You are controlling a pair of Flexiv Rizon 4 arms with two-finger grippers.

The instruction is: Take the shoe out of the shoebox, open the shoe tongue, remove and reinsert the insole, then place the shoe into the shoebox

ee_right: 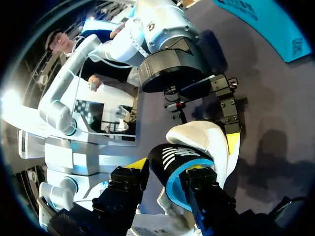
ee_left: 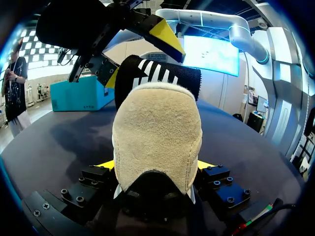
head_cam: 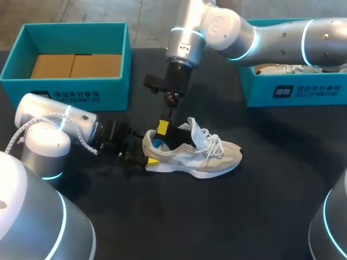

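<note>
Left jaws clamp the shoe heel; right jaws pinch the black insole.

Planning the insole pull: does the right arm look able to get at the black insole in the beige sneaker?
Probably yes: the right end effector grips the black insole standing out of the opening of the beige sneaker, and the left end effector clamps only the heel, leaving the top free.
</note>
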